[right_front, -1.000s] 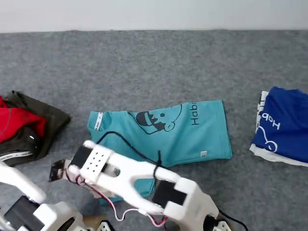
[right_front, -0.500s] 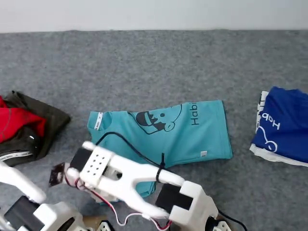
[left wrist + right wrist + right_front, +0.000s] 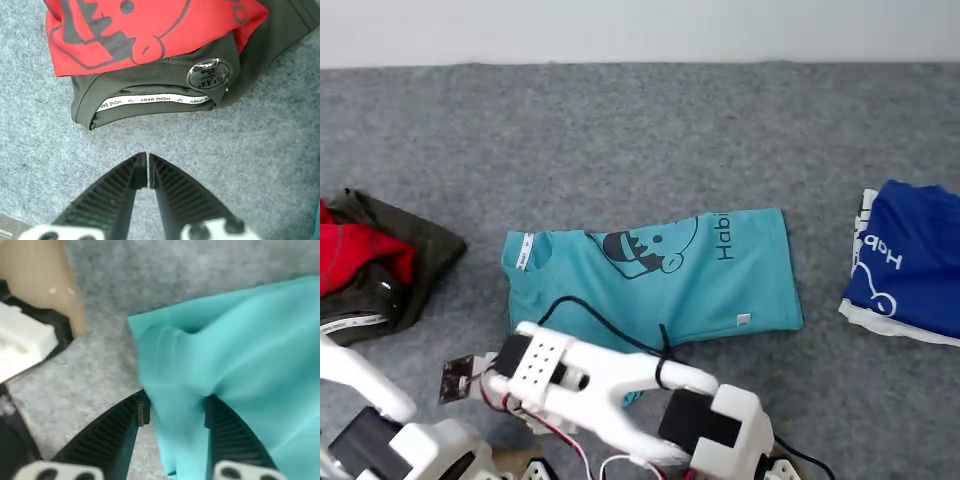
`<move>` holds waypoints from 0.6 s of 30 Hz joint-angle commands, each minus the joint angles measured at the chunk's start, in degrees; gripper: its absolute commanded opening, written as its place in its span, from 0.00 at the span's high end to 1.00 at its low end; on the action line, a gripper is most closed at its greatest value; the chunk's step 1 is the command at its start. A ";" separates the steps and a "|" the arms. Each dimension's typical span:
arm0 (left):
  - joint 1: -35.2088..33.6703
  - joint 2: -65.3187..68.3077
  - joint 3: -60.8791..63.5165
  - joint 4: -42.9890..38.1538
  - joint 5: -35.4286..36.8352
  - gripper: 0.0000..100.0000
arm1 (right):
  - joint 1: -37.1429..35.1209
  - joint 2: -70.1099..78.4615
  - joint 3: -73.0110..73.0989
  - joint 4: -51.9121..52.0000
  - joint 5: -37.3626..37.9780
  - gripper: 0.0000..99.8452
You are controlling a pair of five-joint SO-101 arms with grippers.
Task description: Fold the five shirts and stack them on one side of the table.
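A teal shirt [image 3: 660, 270] lies flat mid-table, with its front-left corner under my right arm [image 3: 590, 375]. In the right wrist view my right gripper [image 3: 175, 412] is open and straddles a bunched fold of the teal shirt [image 3: 240, 355] near its edge. A red shirt [image 3: 355, 255] lies on a dark olive shirt [image 3: 405, 245] at the left. My left gripper [image 3: 148, 170] is shut and empty over the grey felt, just short of the olive shirt [image 3: 150, 85] and red shirt [image 3: 145, 25]. A folded blue shirt [image 3: 910, 265] sits at the right edge.
Grey felt [image 3: 640, 130] covers the table, bare at the back and between the shirts. A white layer [image 3: 865, 225] shows under the blue shirt. The left arm's base [image 3: 380, 440] stands at the front left. A tan board and a white part [image 3: 30, 340] lie near the right gripper.
My right arm has moved down to the table and a little to the right. The shirts lie as before, and the left arm has not moved.
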 commanded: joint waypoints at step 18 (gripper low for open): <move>0.09 -2.81 -2.59 0.70 -0.62 0.98 | 3.82 1.27 -9.85 8.04 1.93 0.99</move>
